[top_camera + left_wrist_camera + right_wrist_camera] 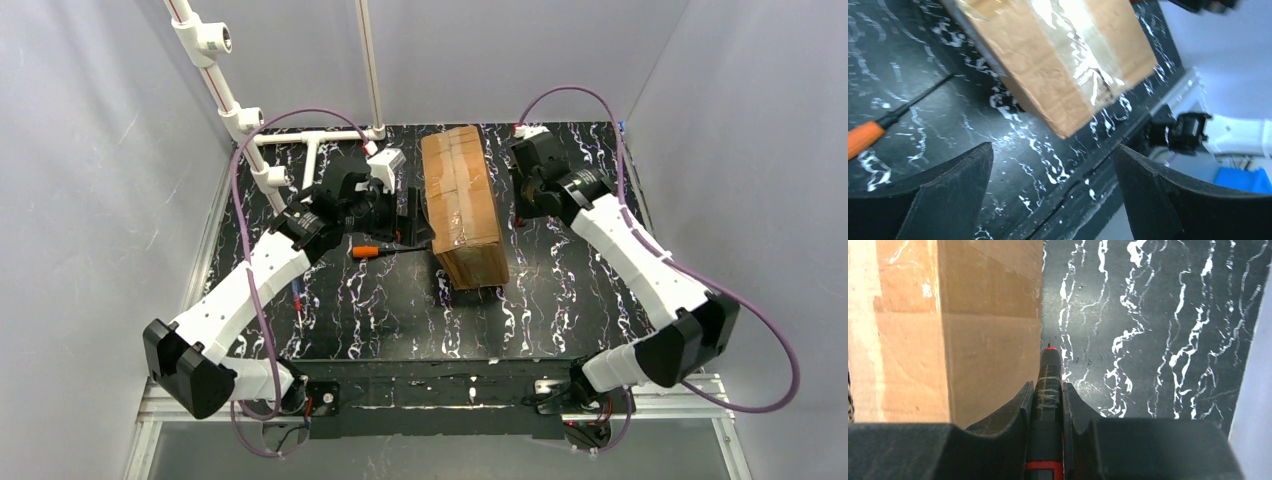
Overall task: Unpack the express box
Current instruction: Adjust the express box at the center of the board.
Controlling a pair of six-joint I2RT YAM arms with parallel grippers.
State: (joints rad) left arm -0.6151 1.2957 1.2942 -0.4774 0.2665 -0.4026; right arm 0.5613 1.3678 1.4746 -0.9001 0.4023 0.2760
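Top external view: one brown cardboard box point(463, 205) stands at the middle of the table toward the back, its long side running from far to near, with glossy tape along the top seams. It sits between two robot arms.

The left gripper point(408, 228) hangs just beside the box's left side, jaws spread wide with nothing between them. In the left wrist view, its two dark fingers point(948, 200) frame bare tabletop, and a taped corner of the box fills the upper part of the picture.

The right gripper point(1048, 390) is clenched on one slim black tool point(1048, 375) with a red tip. The tip points along the box's right side, just beside the cardboard. Whether it touches cannot be told.

One orange-handled tool point(365, 251) with a thin dark shaft lies on the table left of the box, under the left arm's wrist. A white pipe frame point(240, 110) rises at the rear left corner. Two purple cables point(250, 290), one per arm, loop from the bases up to the wrists.

The table point(380, 310) is black with white marble-like veins, and pale grey walls close it in on three sides. A blue bin point(1243, 180) shows beyond the table's edge in the left wrist view.
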